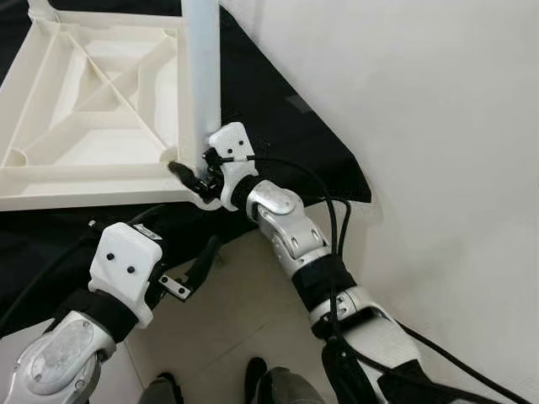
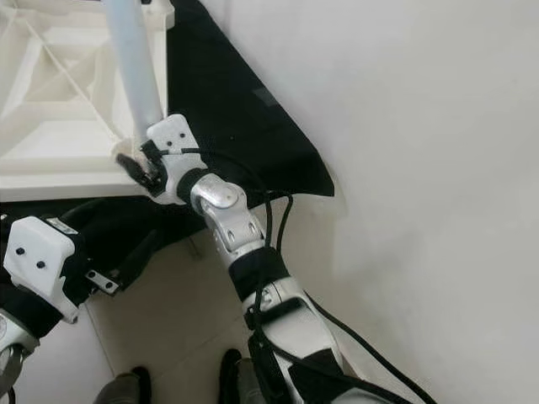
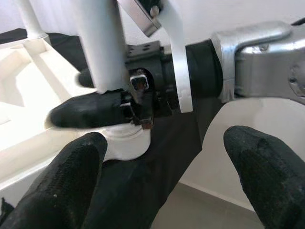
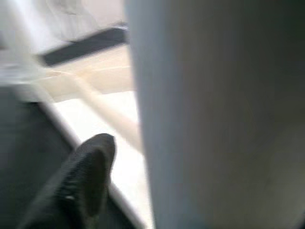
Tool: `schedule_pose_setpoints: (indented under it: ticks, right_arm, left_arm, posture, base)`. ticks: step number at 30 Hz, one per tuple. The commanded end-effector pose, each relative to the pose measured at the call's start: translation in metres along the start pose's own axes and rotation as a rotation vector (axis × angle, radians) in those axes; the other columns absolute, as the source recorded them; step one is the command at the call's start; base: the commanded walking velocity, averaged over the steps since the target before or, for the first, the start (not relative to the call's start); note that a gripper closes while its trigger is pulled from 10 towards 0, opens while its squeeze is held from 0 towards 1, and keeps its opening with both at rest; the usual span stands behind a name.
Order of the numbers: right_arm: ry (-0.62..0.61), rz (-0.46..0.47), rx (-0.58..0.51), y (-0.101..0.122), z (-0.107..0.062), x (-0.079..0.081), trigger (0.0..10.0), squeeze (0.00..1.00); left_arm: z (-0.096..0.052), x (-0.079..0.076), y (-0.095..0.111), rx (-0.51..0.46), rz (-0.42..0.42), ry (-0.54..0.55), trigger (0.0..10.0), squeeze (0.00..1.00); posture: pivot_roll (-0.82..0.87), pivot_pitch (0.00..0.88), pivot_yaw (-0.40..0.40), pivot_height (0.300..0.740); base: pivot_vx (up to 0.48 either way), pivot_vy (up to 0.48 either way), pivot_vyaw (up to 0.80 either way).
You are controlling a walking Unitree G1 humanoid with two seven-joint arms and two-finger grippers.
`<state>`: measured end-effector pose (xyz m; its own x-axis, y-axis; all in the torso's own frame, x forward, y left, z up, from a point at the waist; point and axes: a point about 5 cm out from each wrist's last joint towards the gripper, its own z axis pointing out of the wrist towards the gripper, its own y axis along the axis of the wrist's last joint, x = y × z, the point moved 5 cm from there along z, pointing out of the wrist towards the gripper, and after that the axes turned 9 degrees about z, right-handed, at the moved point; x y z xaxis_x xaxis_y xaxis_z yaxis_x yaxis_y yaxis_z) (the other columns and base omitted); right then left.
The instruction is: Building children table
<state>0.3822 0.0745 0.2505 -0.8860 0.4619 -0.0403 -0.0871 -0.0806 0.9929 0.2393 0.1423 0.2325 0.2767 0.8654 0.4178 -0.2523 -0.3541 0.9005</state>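
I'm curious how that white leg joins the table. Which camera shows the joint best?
The left wrist view: the leg enters its round socket with the right gripper open around the leg just above. The left eye view shows the joint small and from above. The right wrist view shows a blurred leg surface.

White tabletop [image 1: 93,177] and leg [image 1: 200,76] — black cloth [image 1: 278,118].
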Motion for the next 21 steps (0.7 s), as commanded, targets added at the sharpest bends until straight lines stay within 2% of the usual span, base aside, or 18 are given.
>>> schedule_pose_setpoints:
  ticks: [1, 2, 3, 4, 5, 7, 10, 11, 12, 13, 21]
  right_arm:
    - [0.132, -0.033, 0.014, 0.001, 0.003, 0.014, 10.0, 1.00]
    - [0.179, -0.062, 0.030, 0.002, 0.000, 0.014, 10.0, 0.42]
    - [0.179, -0.062, 0.030, 0.002, 0.000, 0.014, 10.0, 0.42]
    - [0.222, -0.087, 0.048, 0.003, -0.002, 0.015, 10.0, 0.00]
    - [0.222, -0.087, 0.048, 0.003, -0.002, 0.015, 10.0, 0.00]
    - [0.300, -0.125, 0.097, 0.002, -0.007, 0.015, 10.0, 0.00]
    - [0.307, -0.128, 0.113, 0.002, -0.007, 0.013, 10.0, 0.00]
    - [0.327, -0.126, 0.127, 0.003, -0.007, 0.012, 6.8, 0.00]
    - [0.340, -0.122, 0.135, 0.003, -0.007, 0.011, 5.0, 0.00]
    - [0.344, -0.119, 0.145, 0.003, -0.008, 0.010, 0.0, 0.00]
    - [0.337, -0.111, 0.166, 0.003, -0.012, 0.001, 0.0, 0.00]
  left_arm:
    - [-0.002, -0.003, -0.001, 0.010, -0.003, -0.012, 10.0, 0.00]
    - [-0.002, -0.004, -0.001, 0.010, -0.004, -0.013, 10.0, 0.00]
    - [-0.002, -0.004, -0.001, 0.010, -0.004, -0.013, 10.0, 0.00]
    - [-0.002, -0.004, -0.001, 0.010, -0.004, -0.014, 10.0, 0.00]
    - [-0.002, -0.004, -0.001, 0.010, -0.004, -0.014, 10.0, 0.00]
    - [-0.003, -0.005, 0.000, 0.010, -0.005, -0.017, 10.0, 0.00]
    - [-0.003, -0.006, 0.000, 0.010, -0.005, -0.018, 10.0, 0.00]
    - [-0.004, -0.006, 0.001, 0.011, -0.006, -0.019, 10.0, 0.00]
    - [-0.005, -0.007, 0.001, 0.012, -0.006, -0.020, 10.0, 0.00]
    - [-0.005, -0.007, 0.001, 0.014, -0.006, -0.021, 10.0, 0.00]
    - [-0.007, -0.008, 0.001, 0.022, -0.004, -0.020, 10.0, 0.00]
  posture:
    - [0.24, 0.315, -0.182, 0.740]
    - [0.24, 0.315, -0.182, 0.740]
    - [0.24, 0.315, -0.182, 0.740]
    - [0.24, 0.316, -0.183, 0.740]
    - [0.24, 0.316, -0.183, 0.740]
    - [0.25, 0.323, -0.189, 0.740]
    - [0.25, 0.330, -0.190, 0.740]
    - [0.26, 0.334, -0.189, 0.740]
    - [0.26, 0.334, -0.189, 0.740]
    - [0.26, 0.340, -0.191, 0.740]
    - [0.26, 0.350, -0.191, 0.740]
  base:
    - [0.000, 0.000, 0.00]
    - [0.000, 0.000, 0.00]
    - [0.000, 0.000, 0.00]
    - [0.000, 0.000, 0.00]
    - [0.000, 0.000, 0.00]
    - [0.000, 0.000, 0.00]
    - [0.000, 0.000, 0.00]
    - [0.000, 0.000, 0.00]
    - [0.000, 0.000, 0.00]
    - [0.000, 0.000, 0.00]
    - [0.000, 0.000, 0.00]
